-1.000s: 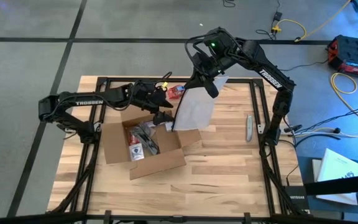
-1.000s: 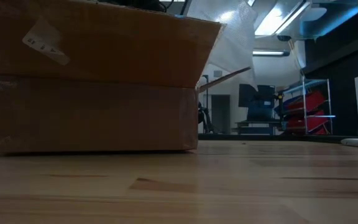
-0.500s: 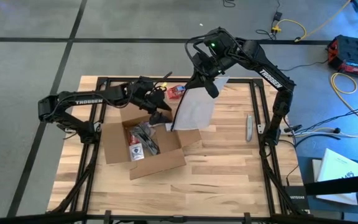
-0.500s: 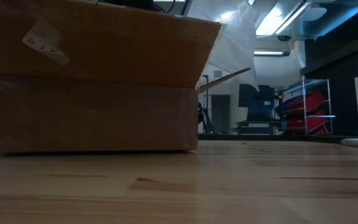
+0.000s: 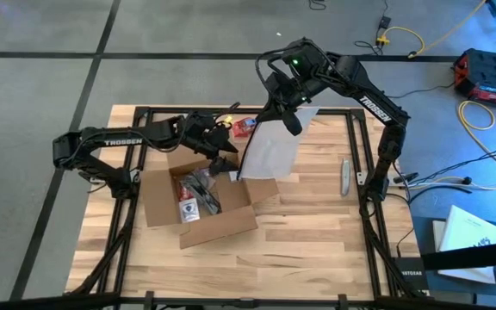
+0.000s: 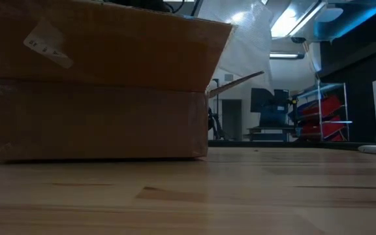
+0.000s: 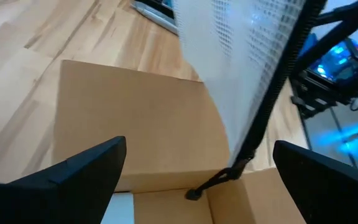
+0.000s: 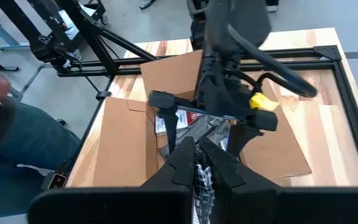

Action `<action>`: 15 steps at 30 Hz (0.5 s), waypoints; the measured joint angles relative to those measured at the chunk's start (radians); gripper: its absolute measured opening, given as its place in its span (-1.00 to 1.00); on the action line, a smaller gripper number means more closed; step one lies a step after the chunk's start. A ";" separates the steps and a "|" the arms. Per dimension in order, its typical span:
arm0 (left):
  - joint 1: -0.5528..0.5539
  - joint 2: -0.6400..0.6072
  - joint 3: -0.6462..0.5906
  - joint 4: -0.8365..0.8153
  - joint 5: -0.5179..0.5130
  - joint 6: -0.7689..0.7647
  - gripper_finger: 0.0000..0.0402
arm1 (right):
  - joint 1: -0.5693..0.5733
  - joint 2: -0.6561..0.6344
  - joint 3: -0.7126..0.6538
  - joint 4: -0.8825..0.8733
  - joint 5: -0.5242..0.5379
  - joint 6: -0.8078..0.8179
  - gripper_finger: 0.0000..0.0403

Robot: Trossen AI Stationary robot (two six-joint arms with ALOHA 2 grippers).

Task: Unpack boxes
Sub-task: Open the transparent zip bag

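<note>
The brown box is sitting open on the wooden counter, near its middle. The left pincer is hanging wide open over the box, holding nothing. The right pincer is pinching shut on a clear plastic bag, lifting it above the box's far corner.

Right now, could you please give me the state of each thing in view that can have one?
cardboard box: flaps open, items inside, standing on the table.
clear plastic bag: lifted clear of the table, hanging from the right gripper.
right gripper: shut on the bag's top edge.
left gripper: open, empty, above the box's far edge.
utility knife: lying flat on the table.
</note>
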 joint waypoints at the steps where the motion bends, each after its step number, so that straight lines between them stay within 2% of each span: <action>1: 0.000 0.000 0.000 0.001 -0.009 0.000 0.97 | 0.000 0.000 0.000 0.000 0.000 0.000 -1.00; 15: 0.011 0.000 0.000 0.021 -0.054 0.024 0.97 | 0.000 0.000 0.000 0.001 -0.002 0.020 -1.00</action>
